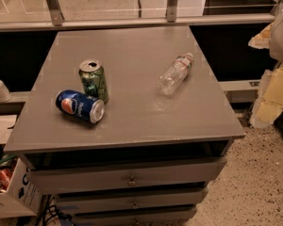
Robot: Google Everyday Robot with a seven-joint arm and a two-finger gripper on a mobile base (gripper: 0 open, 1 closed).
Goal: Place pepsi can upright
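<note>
Camera view: pepsi can (80,106) lies sideways near the table (132,55) edge, tool partly seen at the right edge.

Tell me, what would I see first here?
The blue pepsi can lies on its side near the front left of the grey cabinet top, just in front of an upright green can. A clear bottle lies on its side toward the right. The gripper is partly in view at the right edge.

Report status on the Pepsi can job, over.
Gripper partly in view, far right. Pepsi can on its side, front left. Upright green can right beside it. Bottle lying apart.
</note>
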